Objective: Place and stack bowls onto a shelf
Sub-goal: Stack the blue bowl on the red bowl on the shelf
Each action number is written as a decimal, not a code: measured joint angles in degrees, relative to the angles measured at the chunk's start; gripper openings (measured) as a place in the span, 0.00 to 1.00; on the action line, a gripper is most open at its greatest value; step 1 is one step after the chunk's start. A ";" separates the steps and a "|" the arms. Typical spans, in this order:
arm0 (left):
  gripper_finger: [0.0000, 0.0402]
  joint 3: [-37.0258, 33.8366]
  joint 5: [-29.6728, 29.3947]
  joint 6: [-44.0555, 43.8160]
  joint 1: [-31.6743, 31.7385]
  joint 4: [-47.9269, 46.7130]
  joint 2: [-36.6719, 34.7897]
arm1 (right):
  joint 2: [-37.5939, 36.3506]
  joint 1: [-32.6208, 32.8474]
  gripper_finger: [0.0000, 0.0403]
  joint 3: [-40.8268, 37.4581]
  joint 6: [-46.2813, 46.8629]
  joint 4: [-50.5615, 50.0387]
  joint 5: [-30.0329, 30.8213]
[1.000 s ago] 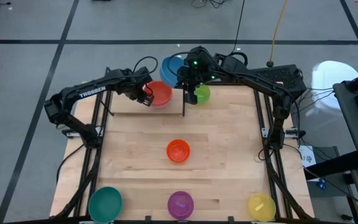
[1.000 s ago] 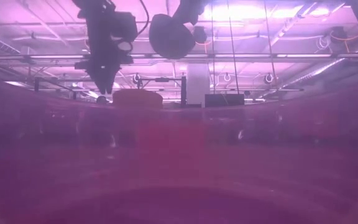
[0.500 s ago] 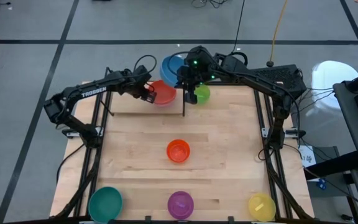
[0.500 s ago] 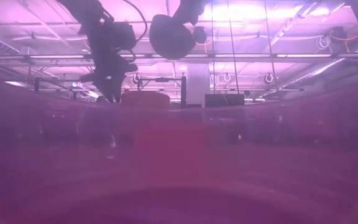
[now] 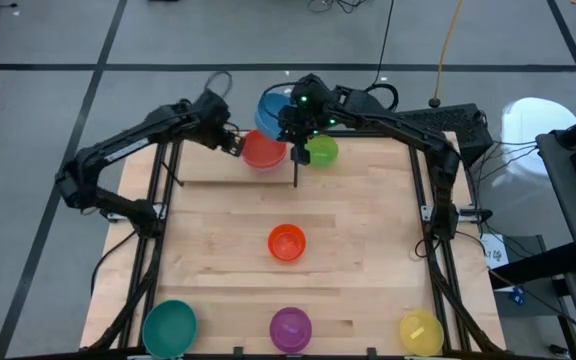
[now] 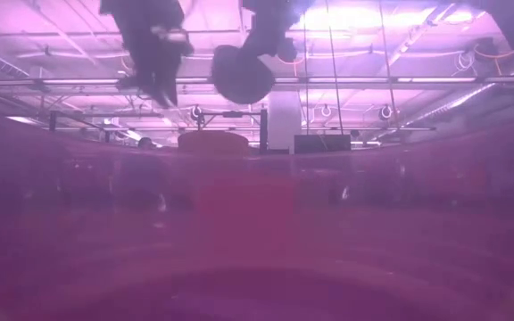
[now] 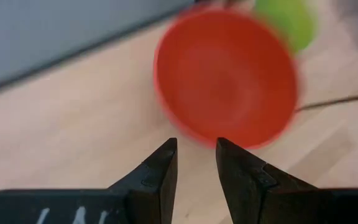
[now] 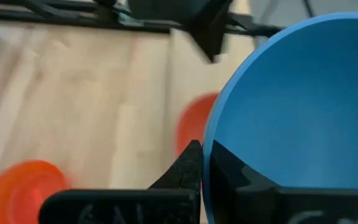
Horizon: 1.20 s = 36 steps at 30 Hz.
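While the right gripper (image 8: 205,163) pinches the blue bowl (image 8: 297,106) by its rim, we should lower it level onto the red bowl (image 5: 263,151), the left gripper (image 7: 196,157) being slightly apart, empty.

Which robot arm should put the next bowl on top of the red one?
The right arm, probably. Its tool is already shut on the rim of the blue bowl, held up near the red bowl on the shelf. The left tool is open and holds nothing.

Left gripper (image 7: 194,158) empty — jaws narrow
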 joint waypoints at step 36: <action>0.29 4.84 -6.39 -2.07 -0.02 -8.53 -6.86 | 12.63 1.22 0.25 -0.74 -3.23 4.20 3.99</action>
